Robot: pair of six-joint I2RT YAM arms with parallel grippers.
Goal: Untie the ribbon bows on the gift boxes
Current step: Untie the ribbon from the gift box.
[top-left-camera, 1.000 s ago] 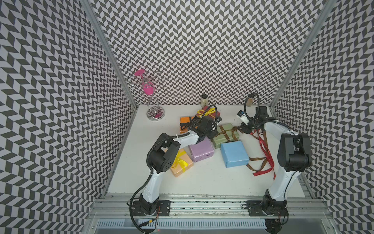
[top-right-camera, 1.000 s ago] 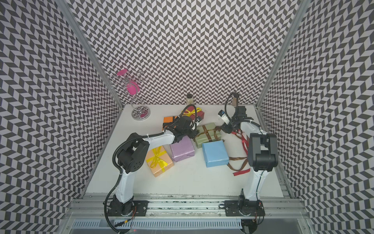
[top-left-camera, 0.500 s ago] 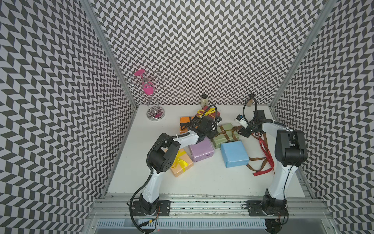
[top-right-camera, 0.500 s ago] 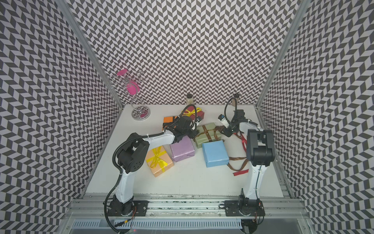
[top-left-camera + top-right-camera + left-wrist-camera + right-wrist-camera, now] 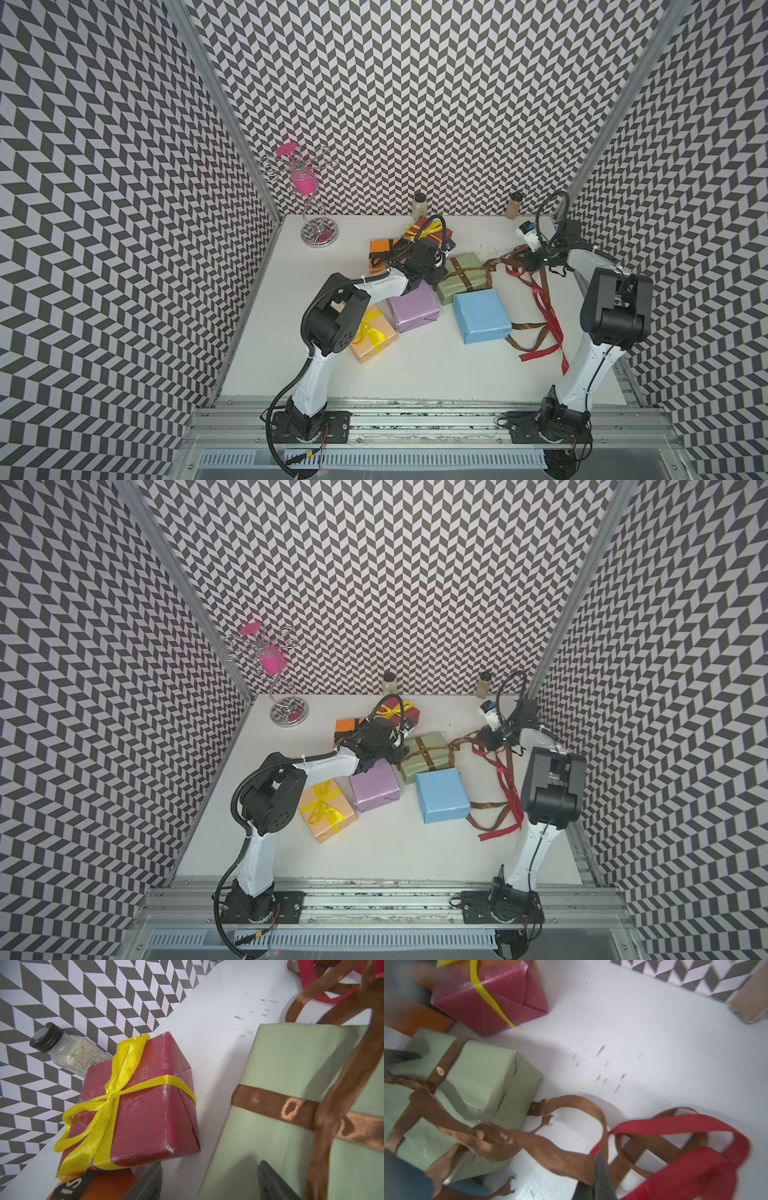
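Note:
The sage green gift box [image 5: 465,276] lies mid-table, crossed by a brown ribbon [image 5: 494,266] whose knot sits on top. A strand of that ribbon [image 5: 550,1153] runs from the knot into my right gripper [image 5: 600,1165], which is shut on it just right of the box [image 5: 477,1076]. My left gripper [image 5: 207,1178] stands open at the green box's [image 5: 280,1076] other side, one finger over its top. The dark red box [image 5: 149,1109] beside it carries a tied yellow bow [image 5: 112,1095]. The peach box [image 5: 372,336] also has a yellow bow.
The lilac box [image 5: 413,307] and blue box [image 5: 480,316] sit bare at the front. The orange box [image 5: 380,249] is behind my left arm. A loose red ribbon [image 5: 544,307] and a brown one [image 5: 528,336] lie right. Two spice jars [image 5: 419,205] [image 5: 513,207] and a pink stand [image 5: 309,199] line the back.
My right gripper has closed on the brown ribbon strand and shifted slightly right with it. The left arm has stayed still with its jaws open.

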